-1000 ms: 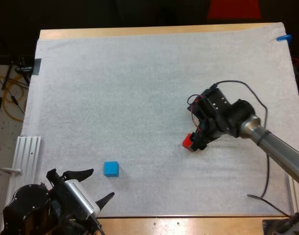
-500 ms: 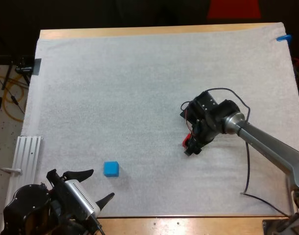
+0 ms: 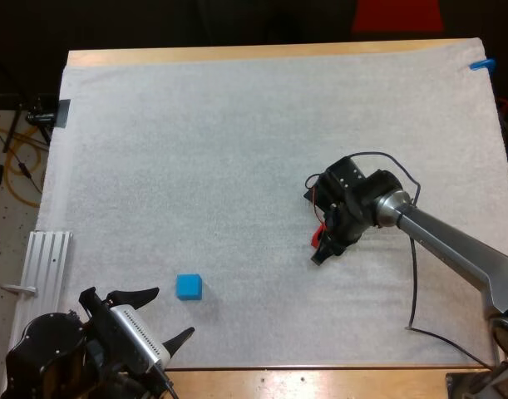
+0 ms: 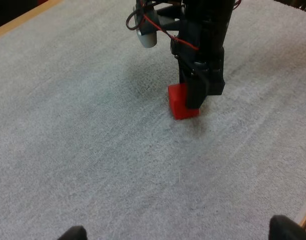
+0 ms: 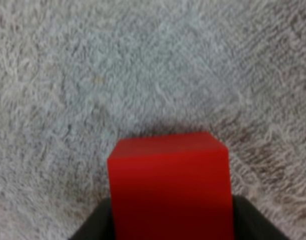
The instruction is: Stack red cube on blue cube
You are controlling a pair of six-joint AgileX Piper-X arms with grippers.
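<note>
The red cube [image 4: 181,102] rests on the white mat [image 3: 237,150], right of centre. My right gripper [image 3: 322,247] stands over it, covering all but a sliver of the red cube [image 3: 318,236] in the high view. In the right wrist view its dark fingers [image 5: 95,225] press against both sides of the red cube [image 5: 170,185]. The blue cube [image 3: 188,287] sits alone near the mat's front left. Just below it, my left gripper [image 3: 158,317] is open, fingertips [image 4: 74,233] wide apart and holding nothing, aimed at the right gripper [image 4: 199,92].
A ribbed aluminium rail [image 3: 46,262] lies off the mat's left edge. A black cable [image 3: 416,307] loops from the right arm down onto the mat. Open mat stretches between the two cubes.
My right gripper has shifted slightly left and settled lower over the red cube, which now shows less in the high view. The left arm and blue cube have not moved.
</note>
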